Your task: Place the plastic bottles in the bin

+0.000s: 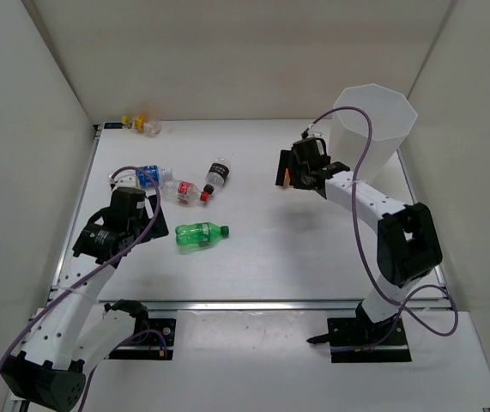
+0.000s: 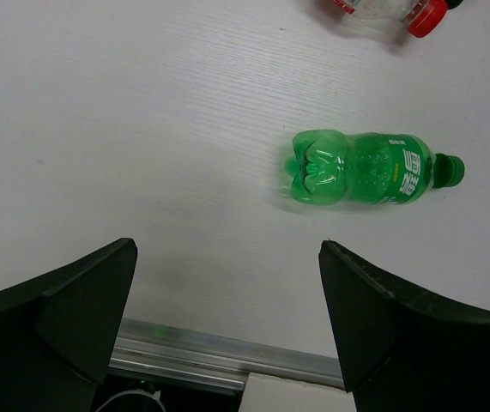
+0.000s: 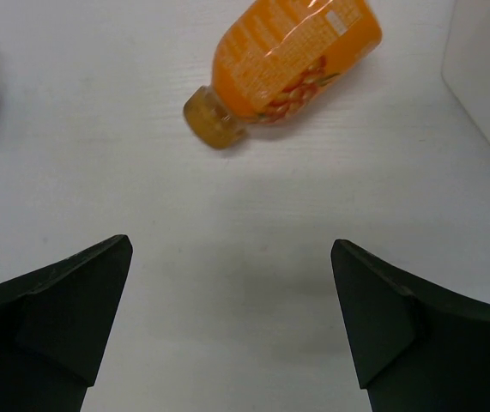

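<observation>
A green bottle (image 1: 200, 233) (image 2: 365, 167) lies on its side on the white table, cap to the right. My left gripper (image 1: 133, 221) (image 2: 226, 247) hangs open and empty to its near left. Behind it lie a red-labelled bottle (image 1: 184, 190) (image 2: 390, 10), a blue-labelled bottle (image 1: 148, 175) and a black-labelled bottle (image 1: 218, 173). My right gripper (image 1: 300, 167) (image 3: 231, 243) stands open above bare table, with an orange bottle (image 3: 292, 64) (image 1: 287, 178) lying just beyond its fingertips. The tall translucent bin (image 1: 373, 120) (image 3: 489, 77) stands at the back right, beside that gripper.
A small yellow and clear bottle (image 1: 142, 124) lies in the far left corner by the wall. White walls close in the table on three sides. A metal rail (image 2: 193, 348) runs along the near edge below my left gripper.
</observation>
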Tool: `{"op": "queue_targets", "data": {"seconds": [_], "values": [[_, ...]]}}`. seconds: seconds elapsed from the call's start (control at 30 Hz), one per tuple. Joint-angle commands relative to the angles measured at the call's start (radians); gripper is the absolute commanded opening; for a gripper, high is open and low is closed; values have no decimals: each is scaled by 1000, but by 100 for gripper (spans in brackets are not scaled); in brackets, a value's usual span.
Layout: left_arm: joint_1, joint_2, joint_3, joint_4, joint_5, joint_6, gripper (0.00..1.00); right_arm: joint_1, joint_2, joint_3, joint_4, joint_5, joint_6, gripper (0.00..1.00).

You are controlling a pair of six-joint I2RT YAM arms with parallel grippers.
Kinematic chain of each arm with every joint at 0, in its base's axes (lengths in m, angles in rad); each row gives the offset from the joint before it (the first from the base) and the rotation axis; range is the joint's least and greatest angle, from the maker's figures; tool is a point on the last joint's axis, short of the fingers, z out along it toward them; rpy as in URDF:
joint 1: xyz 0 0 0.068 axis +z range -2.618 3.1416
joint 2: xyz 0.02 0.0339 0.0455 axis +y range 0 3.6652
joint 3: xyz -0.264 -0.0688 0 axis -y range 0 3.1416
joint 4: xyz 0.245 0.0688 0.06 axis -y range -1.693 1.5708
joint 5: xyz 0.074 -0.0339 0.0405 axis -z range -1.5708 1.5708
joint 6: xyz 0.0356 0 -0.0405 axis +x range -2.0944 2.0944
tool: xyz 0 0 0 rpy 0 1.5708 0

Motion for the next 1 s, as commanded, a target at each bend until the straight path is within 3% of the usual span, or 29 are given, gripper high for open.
{"op": "queue_targets", "data": {"seconds": [0.0,0.17,0.33,0.5,0.73,0.83,0.93,0.97], "values": [[-3,-1,2,41,10,14,98,-28,58,85,74,86,170,99],[9,13,-12,41,23,23,99,17,179,134,120,312,237,99],[6,35,-5,47,18,26,99,28,284,204,154,375,296,99],[16,47,12,26,1,51,99,30,403,341,48,458,376,99],[32,38,2,3,-3,68,99,-10,515,426,-42,458,461,99],[26,50,-1,7,0,69,99,-12,555,477,-79,472,456,91],[23,61,3,23,29,74,98,-6,558,479,-67,486,429,73],[23,67,5,32,30,71,99,5,554,479,-70,494,424,61]]}}
